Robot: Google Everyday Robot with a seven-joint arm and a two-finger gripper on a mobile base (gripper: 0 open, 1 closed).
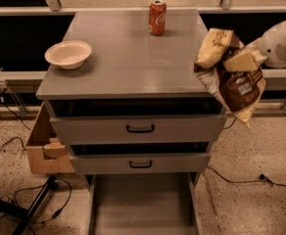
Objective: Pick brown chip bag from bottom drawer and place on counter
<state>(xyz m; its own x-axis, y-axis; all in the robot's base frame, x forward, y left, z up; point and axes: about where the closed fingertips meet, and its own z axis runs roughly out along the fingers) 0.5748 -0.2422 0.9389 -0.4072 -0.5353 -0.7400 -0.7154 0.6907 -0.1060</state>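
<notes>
Closest to you, the bottom drawer [143, 207] stands pulled out, showing only its flat grey floor. Above it the middle drawer [140, 163] and the top drawer [140, 129], each with a black handle, sit slightly out from the cabinet. A cardboard box [41, 148] leans against the cabinet's left side, and cables [241, 179] trail over the speckled floor on both sides. At the cabinet's right front corner you have the chip bag [236, 84] up in the air, well clear of the drawer it came from. It hangs tilted, with one cream end up at the level of the bench [128, 62] and lying over its right edge in this view, and the other cream end pointing down past the top drawer's right end. You cannot tell whether the bag touches the bench. Your pincer [240, 61] is closed across the upper middle of the bag, a pale finger pressed flat on its brown face. The white arm [280, 47] reaches in level from the right edge of the view, just above bench height. Farther back a pale bowl [68, 54] sits near the bench's left edge. A red soda can [157, 17] stands upright near the far edge, well apart from the bag.
</notes>
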